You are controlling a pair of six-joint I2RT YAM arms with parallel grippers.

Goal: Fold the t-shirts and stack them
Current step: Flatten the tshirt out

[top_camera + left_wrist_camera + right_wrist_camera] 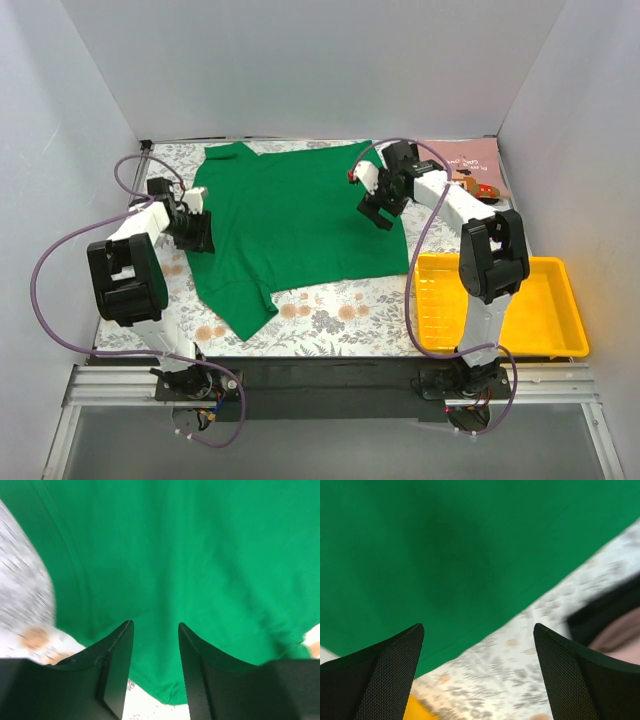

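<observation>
The green t-shirt (290, 225) lies spread across the middle of the table (330, 320); the pink t-shirt (465, 160) lies at the far right corner. The left claw (155, 627), jaws apart, hangs over the green one's left edge; the right claw (479, 630), wide apart, over its right edge.

Table (330, 320) with floral-patterned surface, green t-shirt (290, 220) spread across centre (one sleeve toward near edge), pink t-shirt (470, 155) at far-right corner, yellow tray (540, 310) at near right
</observation>
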